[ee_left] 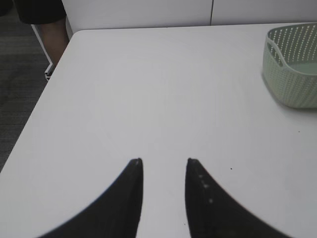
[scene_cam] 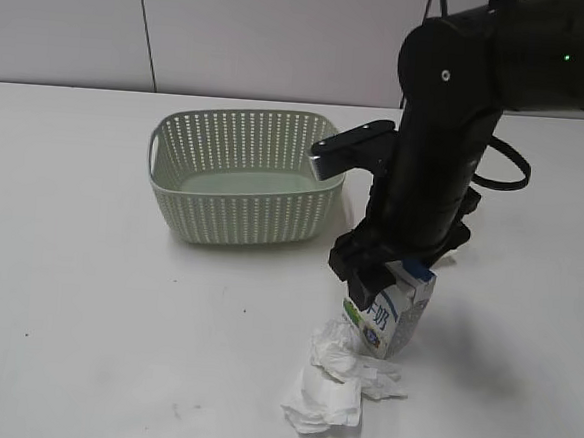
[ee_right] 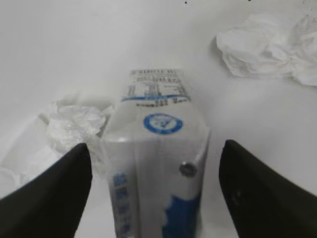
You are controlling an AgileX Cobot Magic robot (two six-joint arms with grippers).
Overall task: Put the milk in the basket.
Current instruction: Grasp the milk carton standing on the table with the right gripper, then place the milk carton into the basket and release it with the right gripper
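The milk (scene_cam: 394, 314), a small white carton with blue lettering, stands upright on the white table in front of the basket's right end. My right gripper (scene_cam: 383, 283) is down over its top, open, with a finger on each side. In the right wrist view the milk (ee_right: 156, 168) sits between the two fingers (ee_right: 156, 148) with a gap on both sides. The pale green basket (scene_cam: 240, 175) stands behind and to the left, and looks empty. My left gripper (ee_left: 163, 161) is open and empty over bare table, with the basket (ee_left: 292, 69) at its far right.
Crumpled white tissue (scene_cam: 339, 383) lies against the carton's front and left side. More tissue (ee_right: 267, 42) shows beyond the carton in the right wrist view. The table's left edge and dark floor (ee_left: 25, 89) show in the left wrist view.
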